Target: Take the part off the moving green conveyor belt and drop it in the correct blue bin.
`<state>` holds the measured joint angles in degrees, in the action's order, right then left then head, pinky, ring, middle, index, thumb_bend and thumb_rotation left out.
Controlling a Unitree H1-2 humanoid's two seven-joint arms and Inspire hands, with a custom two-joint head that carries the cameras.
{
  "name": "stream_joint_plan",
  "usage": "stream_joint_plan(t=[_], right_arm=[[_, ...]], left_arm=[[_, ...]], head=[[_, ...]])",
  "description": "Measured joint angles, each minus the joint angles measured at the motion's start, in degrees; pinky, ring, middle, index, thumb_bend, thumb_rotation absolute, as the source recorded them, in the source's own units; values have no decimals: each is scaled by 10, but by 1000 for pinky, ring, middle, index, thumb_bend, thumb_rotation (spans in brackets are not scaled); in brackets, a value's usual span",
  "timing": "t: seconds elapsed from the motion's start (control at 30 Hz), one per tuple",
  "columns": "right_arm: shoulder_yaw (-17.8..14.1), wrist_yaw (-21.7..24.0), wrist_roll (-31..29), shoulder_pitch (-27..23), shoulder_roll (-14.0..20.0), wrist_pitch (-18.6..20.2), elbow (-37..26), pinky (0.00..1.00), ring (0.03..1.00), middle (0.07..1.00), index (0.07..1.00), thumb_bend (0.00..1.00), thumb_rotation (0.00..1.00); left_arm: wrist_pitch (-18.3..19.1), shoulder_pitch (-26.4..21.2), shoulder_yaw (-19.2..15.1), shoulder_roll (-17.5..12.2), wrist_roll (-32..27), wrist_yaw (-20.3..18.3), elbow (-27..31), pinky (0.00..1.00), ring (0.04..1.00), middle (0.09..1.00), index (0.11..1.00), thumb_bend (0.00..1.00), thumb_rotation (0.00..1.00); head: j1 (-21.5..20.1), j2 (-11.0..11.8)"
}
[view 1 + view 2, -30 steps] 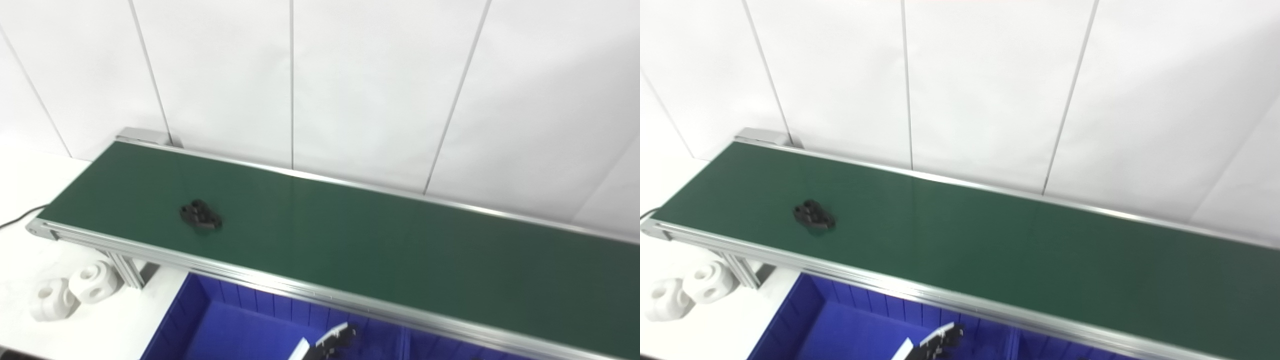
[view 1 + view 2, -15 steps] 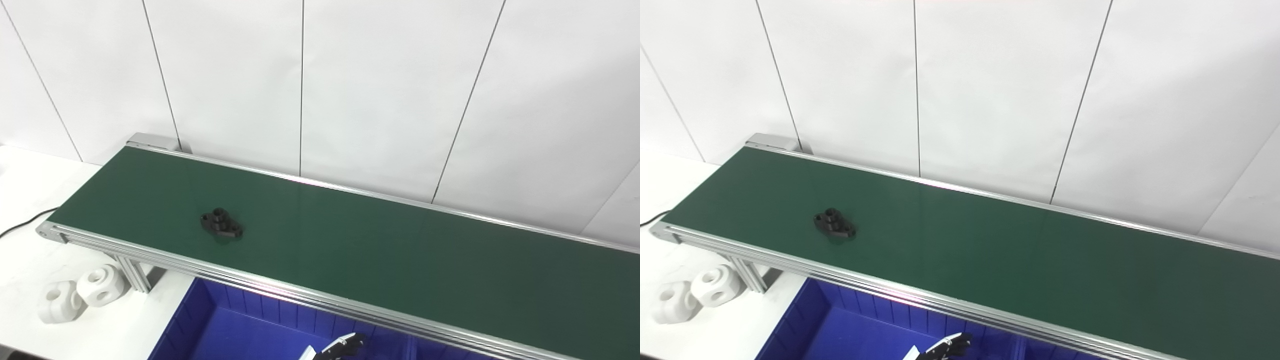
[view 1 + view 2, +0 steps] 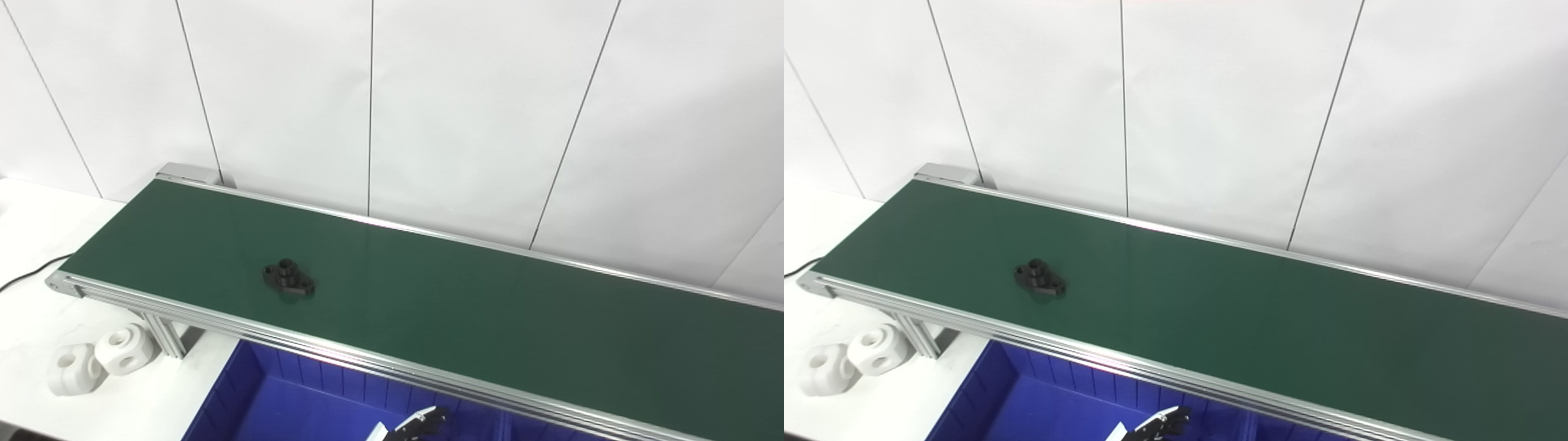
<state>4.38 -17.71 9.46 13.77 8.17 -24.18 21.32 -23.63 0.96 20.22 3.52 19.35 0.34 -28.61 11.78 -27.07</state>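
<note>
on the green conveyor belt (image 3: 465, 306), toward its left end and nearer the front rail than the back one, lies a small black part (image 3: 288, 278): a flat flange with a short raised boss on top and small holes at its tips. nothing touches it. the belt runs diagonally from upper left to lower right, framed by aluminium rails, with a white panelled wall (image 3: 429, 104) behind. below the front rail, a blue bin (image 3: 257, 392) sits with its ribbed inner wall exposed; a divider separates it from a second blue bin (image 3: 1274, 432) to the right, only a sliver of which shows. at the bottom edge, over the first bin, only the dark fingertips of the left hand (image 3: 416, 424) show, well apart from the part; whether the fingers are spread or closed cannot be told, and no object is seen in them. the right hand is out of frame. two white parts (image 3: 98, 358) rest touching each other on the white table (image 3: 37, 306) by the belt's left leg, and a black cable (image 3: 27, 272) trails off to the left.
</note>
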Motion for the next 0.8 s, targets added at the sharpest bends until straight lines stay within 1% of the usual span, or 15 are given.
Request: stream_joint_plan(t=[0.07, 0.2, 0.23, 0.27, 0.3, 0.33, 0.37, 0.4, 0.43, 0.47, 0.5, 0.53, 0.63, 0.73, 0.8], right_arm=[[0, 0, -2, 0, 0, 0, -1, 849, 844, 861, 893, 380, 585], [2, -1, 3, 1, 1, 0, -1, 824, 832, 852, 887, 417, 633], [5, -3, 4, 1, 3, 0, -1, 820, 830, 851, 885, 424, 637], [7, -4, 6, 1, 4, 0, -2, 792, 817, 841, 870, 553, 721], [9, -7, 9, 2, 4, 0, -4, 781, 812, 837, 862, 610, 737], [10, -9, 9, 4, 3, 0, -6, 776, 812, 834, 857, 636, 709], [11, -9, 3, 7, 2, 0, -15, 753, 803, 825, 845, 651, 651], [13, -9, -4, 12, -1, 0, -28, 749, 801, 823, 842, 652, 641], [14, -9, -10, 15, -4, 0, -39, 731, 790, 814, 832, 659, 613], [14, -10, -12, 17, -9, 0, -48, 725, 786, 811, 829, 661, 603], [15, -12, -10, 20, -13, 0, -56, 716, 778, 803, 820, 683, 605], [15, -17, -4, 22, -18, 0, -65, 712, 774, 799, 816, 694, 606], [16, -27, 15, 35, -31, 0, -96, 720, 773, 792, 813, 681, 555], [16, -34, 27, 44, -33, 0, -131, 718, 768, 791, 815, 676, 560], [20, -35, 25, 46, -30, 0, -156, 725, 775, 802, 825, 659, 524]], left_arm=[[0, 0, 0, 0, 0, 0, 0, 772, 841, 874, 874, 809, 198], [-1, 0, 0, 0, -1, 1, 1, 772, 840, 873, 872, 802, 191], [-2, 0, 0, 0, -1, 1, 1, 773, 841, 874, 872, 801, 192], [-2, 0, 0, 0, -3, 0, 2, 794, 859, 893, 893, 783, 207], [-2, 1, 0, -1, -7, -5, 7, 805, 869, 902, 903, 772, 217], [-2, 2, 0, -3, -13, -10, 11, 813, 876, 908, 911, 761, 227], [-1, 5, -1, -5, -19, -15, 20, 826, 889, 920, 922, 738, 247], [-1, 7, -2, -7, -23, -17, 29, 829, 892, 923, 924, 734, 251], [0, 10, -3, -9, -26, -18, 37, 846, 904, 932, 931, 716, 268], [3, 13, -4, -12, -29, -21, 47, 852, 908, 935, 934, 710, 274], [4, 15, -6, -15, -29, -24, 56, 865, 914, 939, 937, 692, 267], [5, 17, -6, -19, -29, -27, 61, 872, 917, 941, 939, 683, 263], [5, 19, -14, -26, -41, -32, 64, 863, 905, 928, 926, 681, 231], [5, 19, -21, -32, -42, -33, 65, 851, 896, 922, 919, 688, 218], [5, 19, -23, -34, -42, -36, 66, 851, 893, 918, 912, 702, 214]], head=[[-3, -4], [-33, -13], [-64, -25], [-121, -44], [-121, -44], [-171, -56], [-171, -56], [-171, -56], [-222, -65], [-248, -69], [-248, -69], [-274, -72], [-294, -80], [-293, -85], [-293, -90]])
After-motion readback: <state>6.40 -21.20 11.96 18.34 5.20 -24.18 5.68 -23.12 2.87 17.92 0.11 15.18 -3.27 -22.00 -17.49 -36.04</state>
